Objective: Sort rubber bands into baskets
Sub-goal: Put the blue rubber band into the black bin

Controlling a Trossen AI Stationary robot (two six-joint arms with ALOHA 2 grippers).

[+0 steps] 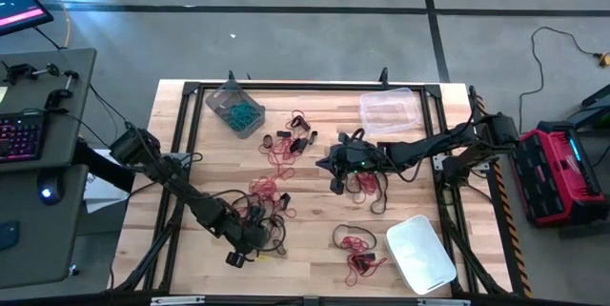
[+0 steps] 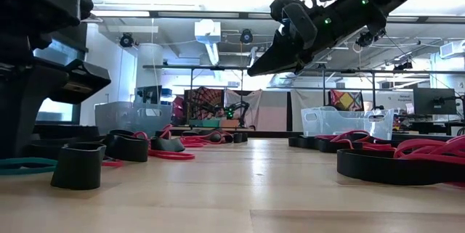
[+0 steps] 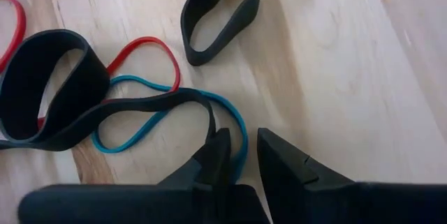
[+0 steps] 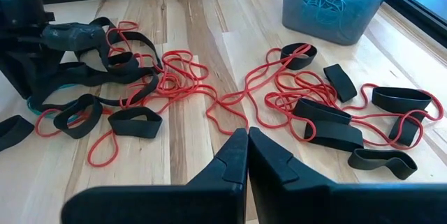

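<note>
Red, black and teal rubber bands lie in loose heaps on the wooden table (image 1: pixel 315 220). My left gripper (image 3: pixel 244 139) hangs low over the near-left heap (image 1: pixel 257 213), slanting down and slightly open, with a teal band's curved end in the gap. The teal band (image 3: pixel 129 79) lies flat under a black band (image 3: pixel 174 102), and its curved end runs beside one finger. My right gripper (image 4: pixel 247 132) hovers shut above the middle heaps (image 1: pixel 329 165). The grey-tinted basket (image 1: pixel 235 108) holds teal bands. A clear basket (image 1: pixel 389 111) stands at the far right and a whitish one (image 1: pixel 419 254) at the near right. My left gripper has one finger (image 3: pixel 218 147) right at the teal band's curved end (image 3: pixel 237 121), coming from above on a slant. The finger itself hides the spot, so I cannot tell whether it touches the band. The band lies flat on the wood.
A wide black band (image 3: pixel 253 8) lies loose beyond my left fingers, and a red one (image 3: pixel 150 41) pokes out under the black. More bands lie near the front edge (image 1: pixel 357 249). A black frame (image 1: pixel 286 85) rims the table. Bare wood lies between the heaps.
</note>
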